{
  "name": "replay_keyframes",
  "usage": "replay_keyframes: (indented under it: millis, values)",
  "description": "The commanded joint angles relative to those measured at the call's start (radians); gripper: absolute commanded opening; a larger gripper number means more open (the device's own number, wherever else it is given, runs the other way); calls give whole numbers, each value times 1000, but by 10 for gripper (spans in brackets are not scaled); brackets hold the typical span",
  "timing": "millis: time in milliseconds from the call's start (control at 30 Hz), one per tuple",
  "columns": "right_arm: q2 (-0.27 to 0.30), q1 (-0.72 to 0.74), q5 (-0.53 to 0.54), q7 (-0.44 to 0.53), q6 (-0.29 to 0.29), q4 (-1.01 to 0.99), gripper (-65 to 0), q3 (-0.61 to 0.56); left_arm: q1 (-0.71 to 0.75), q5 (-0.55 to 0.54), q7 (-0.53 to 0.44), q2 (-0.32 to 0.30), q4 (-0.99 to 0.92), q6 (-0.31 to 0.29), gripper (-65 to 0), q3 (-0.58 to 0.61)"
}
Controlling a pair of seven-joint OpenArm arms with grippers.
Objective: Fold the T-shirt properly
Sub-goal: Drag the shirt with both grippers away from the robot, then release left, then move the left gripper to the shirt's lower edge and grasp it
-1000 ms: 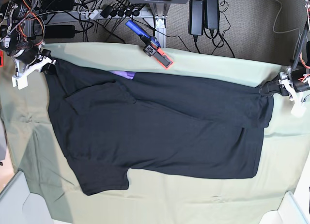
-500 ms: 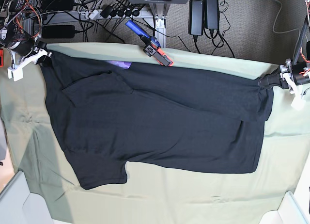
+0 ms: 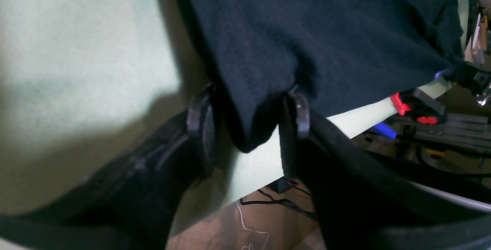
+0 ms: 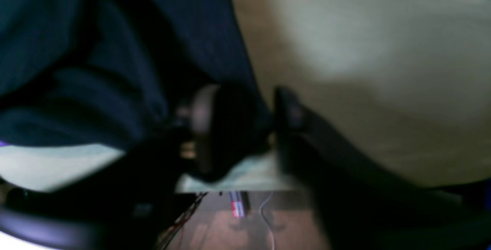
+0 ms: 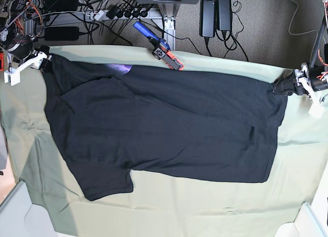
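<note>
Both grippers' jaws stand parted at the far corners of the large black cloth T-shirt point(image 5: 164, 126), a hem tip hanging loose between the left gripper point(image 3: 249, 117) jaws; the right gripper point(image 4: 245, 127) likewise. Withdrawing straight back should avoid dragging cloth off the pale green table cloth point(image 5: 205, 216).

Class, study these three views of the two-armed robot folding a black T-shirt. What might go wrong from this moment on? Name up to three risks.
1. In the left wrist view the left pincer stands open with the T-shirt corner between its jaws; cloth may snag as it withdraws.
2. The folded layer lies skewed, one sleeve jutting toward the near edge, so later folds may come out crooked.
3. The orange-and-blue tool lies beside the far hem on the green table cloth; an arm could knock it.
</note>
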Motion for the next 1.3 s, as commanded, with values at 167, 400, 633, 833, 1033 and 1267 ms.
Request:
replay_keyframes:
  millis: [167, 400, 633, 833, 1033, 1267]
  values:
    - [19, 2, 0, 22, 64, 14, -296, 10, -8, 45, -23, -43, 7, -3, -349, -132]
    - [19, 19, -14, 51, 64, 14, -296, 10, -14, 45, -69, -79, 7, -3, -342, -227]
    - [18, 41, -42, 60, 64, 14, -296, 10, -114, 117, -216, -76, 7, -3, -227, -222]
    - [18, 46, -106, 74, 64, 10, -296, 10, -234, 244, -326, -58, 7, -3, -227, -172]
    - [-4, 46, -124, 82, 64, 1, -296, 10, -369, 246, -303, -28, 7, -3, -227, -59]
    - [-35, 102, -70, 85, 64, 2, -296, 10, -475, 340, -320, 54, 6, -3, -227, 62]
